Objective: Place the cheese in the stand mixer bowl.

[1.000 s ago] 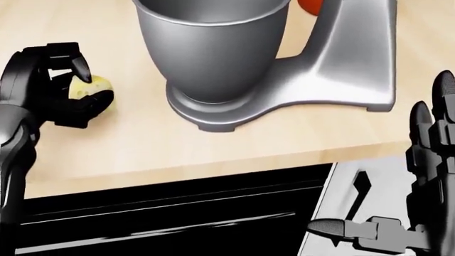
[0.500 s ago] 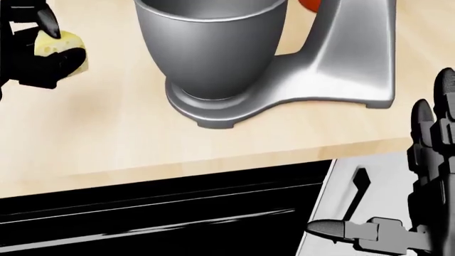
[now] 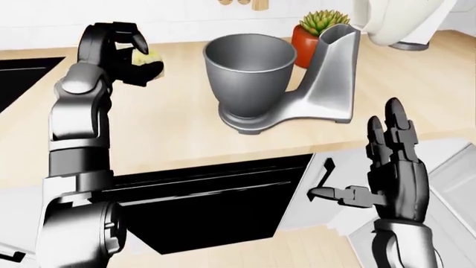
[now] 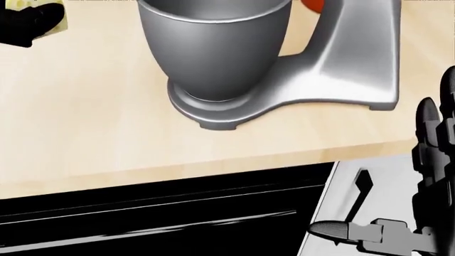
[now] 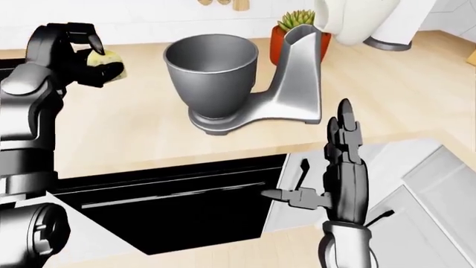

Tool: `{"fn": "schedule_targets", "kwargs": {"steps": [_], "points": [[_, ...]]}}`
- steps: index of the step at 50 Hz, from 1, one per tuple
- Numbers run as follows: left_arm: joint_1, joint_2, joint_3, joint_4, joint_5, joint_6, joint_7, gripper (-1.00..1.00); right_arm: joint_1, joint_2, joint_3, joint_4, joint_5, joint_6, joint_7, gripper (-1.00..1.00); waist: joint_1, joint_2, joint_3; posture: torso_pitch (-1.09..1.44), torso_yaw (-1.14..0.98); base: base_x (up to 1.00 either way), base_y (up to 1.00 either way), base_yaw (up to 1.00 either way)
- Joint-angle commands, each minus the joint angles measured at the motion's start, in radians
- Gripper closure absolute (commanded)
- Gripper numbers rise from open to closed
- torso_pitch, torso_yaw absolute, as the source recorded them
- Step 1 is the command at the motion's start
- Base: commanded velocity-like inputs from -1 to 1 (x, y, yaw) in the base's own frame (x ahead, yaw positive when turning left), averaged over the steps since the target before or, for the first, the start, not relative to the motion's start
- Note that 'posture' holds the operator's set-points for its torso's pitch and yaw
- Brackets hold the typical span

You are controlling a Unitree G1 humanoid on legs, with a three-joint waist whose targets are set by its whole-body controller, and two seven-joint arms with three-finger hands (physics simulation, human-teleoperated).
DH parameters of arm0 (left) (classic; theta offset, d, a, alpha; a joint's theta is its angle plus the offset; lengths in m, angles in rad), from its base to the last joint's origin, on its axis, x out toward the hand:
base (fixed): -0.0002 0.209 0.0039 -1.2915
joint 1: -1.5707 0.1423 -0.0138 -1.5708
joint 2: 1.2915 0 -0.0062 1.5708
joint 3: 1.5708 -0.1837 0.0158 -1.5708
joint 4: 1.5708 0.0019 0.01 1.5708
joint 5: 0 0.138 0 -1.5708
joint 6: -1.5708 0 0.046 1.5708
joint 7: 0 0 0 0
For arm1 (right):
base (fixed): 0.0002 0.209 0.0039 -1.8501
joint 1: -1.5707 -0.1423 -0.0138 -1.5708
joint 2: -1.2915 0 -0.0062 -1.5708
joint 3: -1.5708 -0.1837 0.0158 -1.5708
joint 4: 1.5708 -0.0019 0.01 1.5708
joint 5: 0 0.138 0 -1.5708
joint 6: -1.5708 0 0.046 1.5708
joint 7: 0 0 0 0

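Cheese [image 3: 145, 58] sits grasped in the raised left hand [image 3: 123, 53], left of the mixer bowl [image 3: 250, 72]. The right hand [image 3: 394, 167] is upright with fingers straight, holding nothing.

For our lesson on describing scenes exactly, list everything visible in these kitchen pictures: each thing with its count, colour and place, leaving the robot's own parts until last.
Cheese: one, pale yellow, held up in the left hand, left of the bowl in the right-eye view.
Stand mixer bowl: one, grey metal, open-topped, on the mixer's base, middle of the counter.
Stand mixer: one, silver, right of the bowl.
Potted succulent: one, green in a red pot, partly hidden by the mixer's column.
White appliance: one, top right; type unclear.
Counter: one, light wood.
Black front below the counter: one, glossy; what it is, unclear.
Left hand: one, black, fingers closed round the cheese.
Right hand: one, black, open, lower right, holding nothing.
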Motion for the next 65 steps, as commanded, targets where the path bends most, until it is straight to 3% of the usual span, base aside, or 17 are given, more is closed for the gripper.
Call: {"fn": "schedule_targets", "kwargs": {"steps": [1, 5, 31, 45, 65], "points": [[-0.050, 0.014, 0.012, -0.030, -0.003, -0.050, 0.009, 1.00, -0.012, -0.004, -0.001, -0.038, 0.001, -0.028, -0.001, -0.97, 0.000, 0.005, -0.023, 0.00, 0.00, 0.00, 0.00, 0.00], [-0.099, 0.011, 0.015, 0.044, -0.022, -0.117, 0.038, 1.00, -0.010, -0.003, 0.003, -0.038, -0.002, -0.029, 0.000, -0.96, 0.000, 0.004, -0.023, 0.00, 0.00, 0.00, 0.00, 0.00], [-0.294, -0.042, -0.039, 0.210, 0.021, -0.162, 0.039, 1.00, -0.014, -0.004, 0.015, -0.035, 0.000, -0.034, 0.008, -0.97, -0.001, -0.002, -0.020, 0.00, 0.00, 0.00, 0.00, 0.00], [-0.290, -0.101, -0.051, 0.119, 0.016, -0.107, 0.045, 1.00, -0.006, -0.004, 0.009, -0.044, 0.007, -0.040, 0.013, -0.97, -0.002, -0.006, -0.018, 0.00, 0.00, 0.00, 0.00, 0.00], [-0.359, -0.167, -0.050, 0.249, -0.092, -0.247, 0.148, 1.00, 0.004, 0.000, -0.007, -0.071, 0.018, -0.036, 0.025, -0.96, 0.001, -0.012, -0.019, 0.00, 0.00, 0.00, 0.00, 0.00]]}}
